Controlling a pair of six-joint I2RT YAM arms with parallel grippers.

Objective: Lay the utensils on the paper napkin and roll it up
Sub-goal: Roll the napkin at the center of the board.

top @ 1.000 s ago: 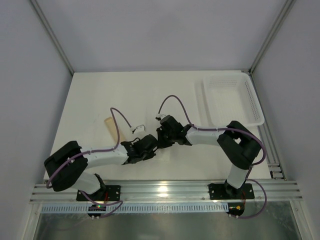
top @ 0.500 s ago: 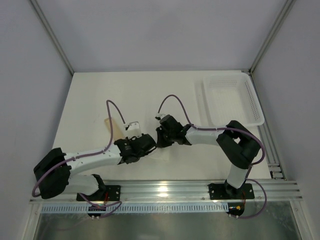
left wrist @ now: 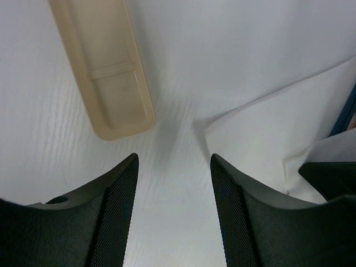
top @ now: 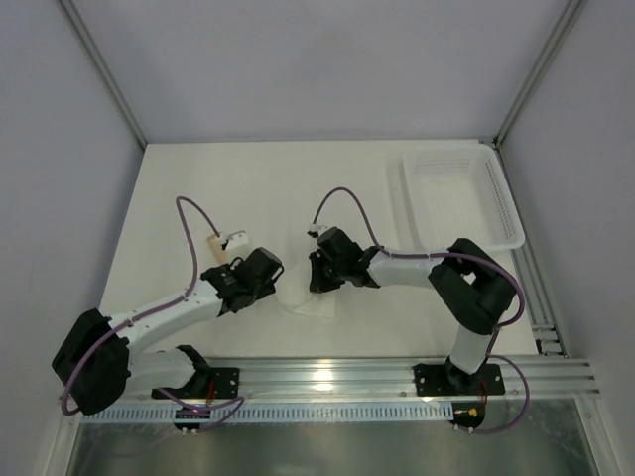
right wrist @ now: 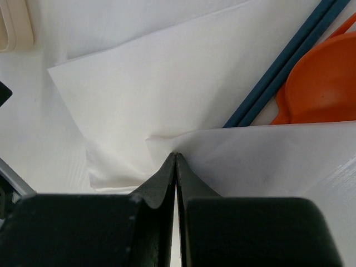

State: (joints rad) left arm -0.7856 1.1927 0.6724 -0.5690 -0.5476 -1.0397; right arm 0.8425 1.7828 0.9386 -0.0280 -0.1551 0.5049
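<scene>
Matt paper napkin (right wrist: 139, 94), smooth orange plastic spoon (right wrist: 328, 83)

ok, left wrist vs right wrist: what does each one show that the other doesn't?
Left wrist only: the left tool, open over bare table, nothing between its fingers.

Right wrist only: the orange spoon and its bowl, and the right tool, shut, tips at a fold in the napkin.

Both: the napkin, the tan tray (just a corner in the right wrist view) and the blue sticks (a sliver at the left wrist view's right edge).
</scene>
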